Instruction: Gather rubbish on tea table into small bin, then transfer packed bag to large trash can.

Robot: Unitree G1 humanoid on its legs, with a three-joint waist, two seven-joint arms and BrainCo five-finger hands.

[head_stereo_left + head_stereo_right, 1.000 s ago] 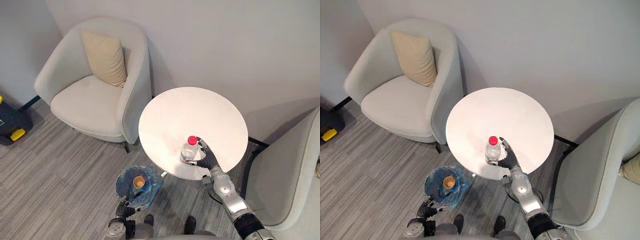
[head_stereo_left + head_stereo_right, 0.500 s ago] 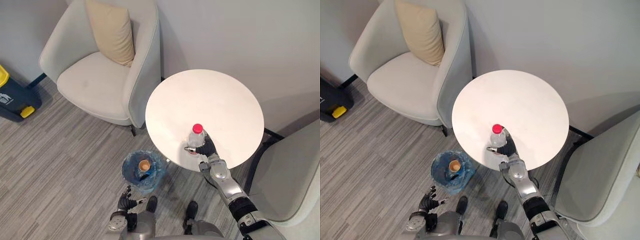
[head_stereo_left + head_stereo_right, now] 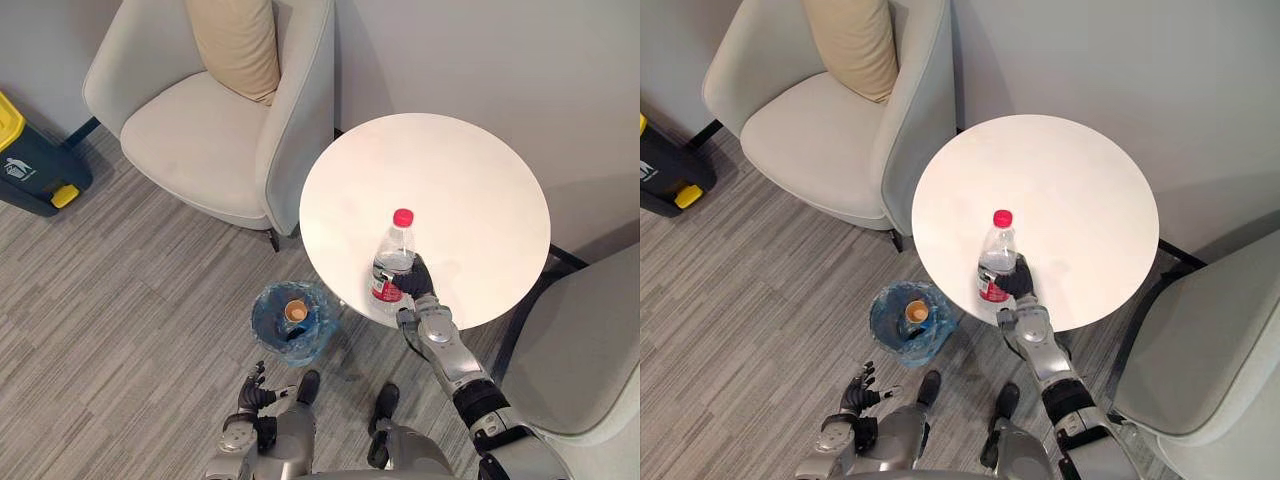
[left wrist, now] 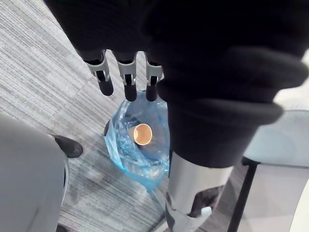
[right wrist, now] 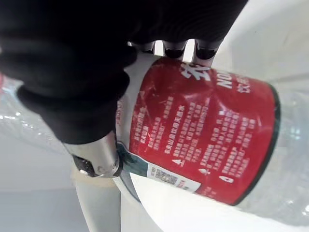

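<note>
The bottle (image 3: pixel 393 255) stands on the tea table's (image 3: pixel 450 170) near side. The small bin (image 3: pixel 266 312), cup (image 3: pixel 295 311) inside, sits near left of it; armchair (image 3: pixel 190 140) far left.

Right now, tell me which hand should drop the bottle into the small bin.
Right. The right hand is curled round the bottle, and the small bin stands on the floor just beside the tea table. The left hand hangs open well above the floor, holding nothing.

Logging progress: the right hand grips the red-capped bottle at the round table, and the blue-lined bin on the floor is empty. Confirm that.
Not empty: the blue-lined bin holds a paper cup, clear in the left wrist view. The rest stands: the right hand grips the red-capped bottle at the round table.
</note>
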